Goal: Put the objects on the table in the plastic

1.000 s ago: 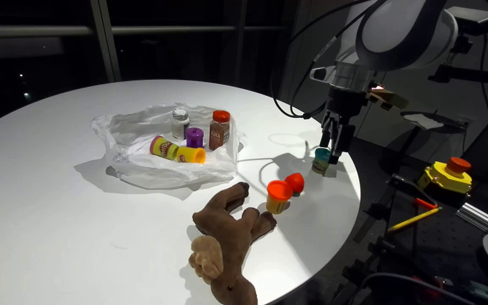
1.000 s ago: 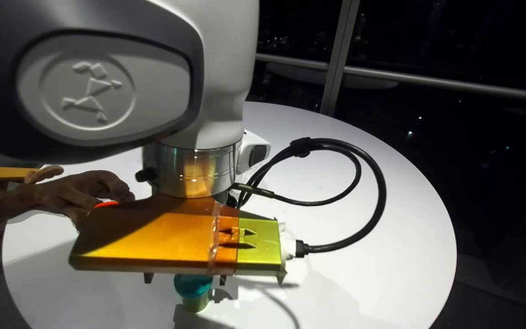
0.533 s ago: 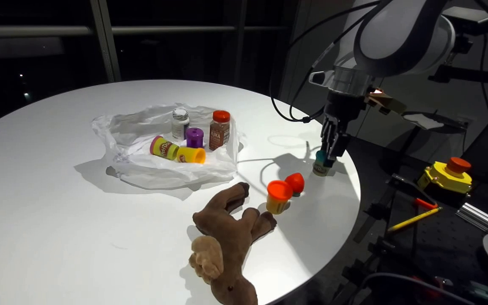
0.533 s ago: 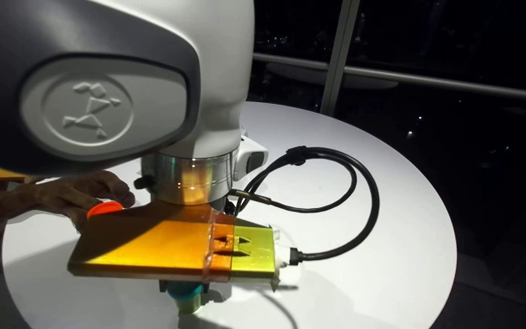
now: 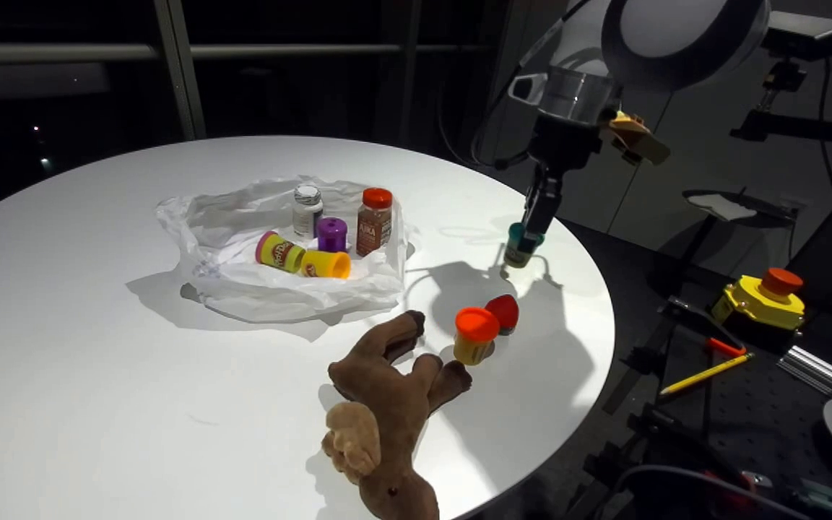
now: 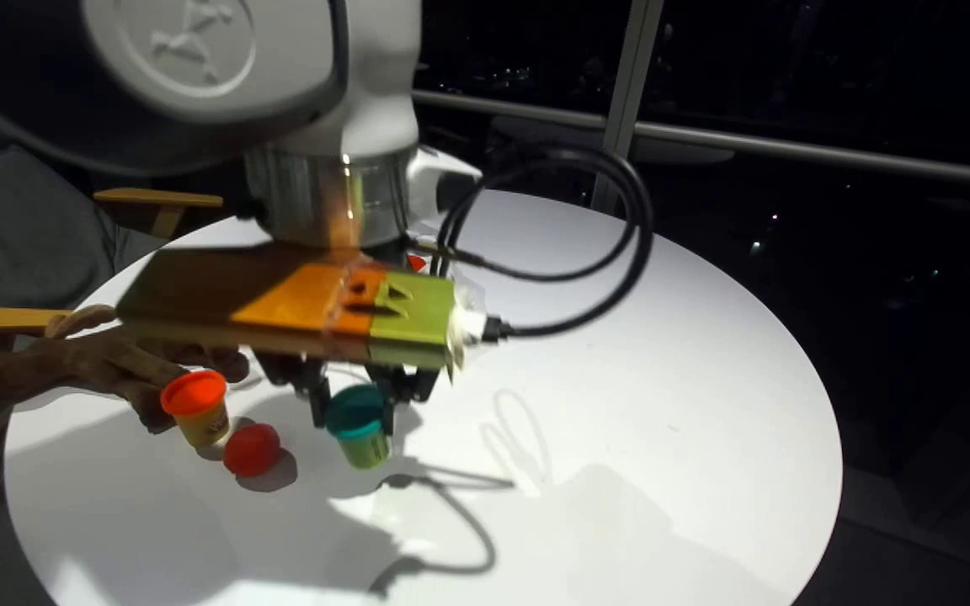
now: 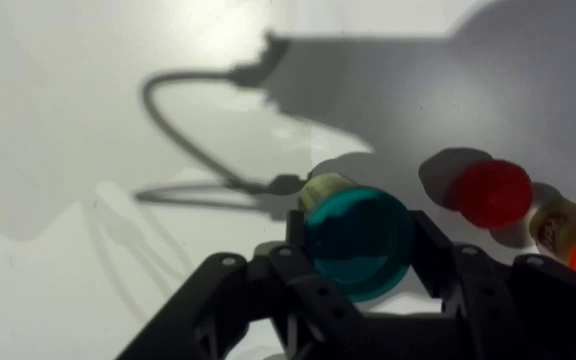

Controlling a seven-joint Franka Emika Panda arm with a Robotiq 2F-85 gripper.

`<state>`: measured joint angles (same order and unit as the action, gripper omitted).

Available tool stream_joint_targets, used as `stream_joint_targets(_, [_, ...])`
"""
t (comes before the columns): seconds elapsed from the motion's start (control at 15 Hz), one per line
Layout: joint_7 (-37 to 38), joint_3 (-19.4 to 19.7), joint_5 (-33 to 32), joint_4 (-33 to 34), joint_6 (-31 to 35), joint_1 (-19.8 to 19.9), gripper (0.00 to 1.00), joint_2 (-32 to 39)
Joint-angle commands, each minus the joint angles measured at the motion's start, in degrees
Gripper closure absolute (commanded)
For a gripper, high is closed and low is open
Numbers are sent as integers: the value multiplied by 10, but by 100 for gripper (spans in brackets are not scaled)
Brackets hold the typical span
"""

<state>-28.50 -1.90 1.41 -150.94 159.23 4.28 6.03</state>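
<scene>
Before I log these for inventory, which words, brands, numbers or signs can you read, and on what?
"Play-Doh" on the pink-lidded tub.
"...KA", first letters unclear, on the red-capped jar.
Too small or blurred: white bottle, orange-lidded tub, teal-lidded tub, all-yellow tub labels.

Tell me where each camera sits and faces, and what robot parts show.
In an exterior view: raised beside the round white table, facing dark glass windows; grey-white arm and black tool hang at right.
In an exterior view: close to the arm, looking past its flat orange-green box onto the table; arm and tool show left of centre.
In the wrist view: on the arm by the tool, facing the table below; black fingers grip the teal-lidded cylindrical plastic tub.
Both exterior views share table, windows, tub and tool.
</scene>
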Motion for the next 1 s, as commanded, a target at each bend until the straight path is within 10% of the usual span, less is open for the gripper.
stream_joint_targets(0.0, [143, -13, -60, 66, -89, -55, 74, -46])
stream_joint_targets(0.93, [313, -18, -158, 398, -58, -174, 77, 251])
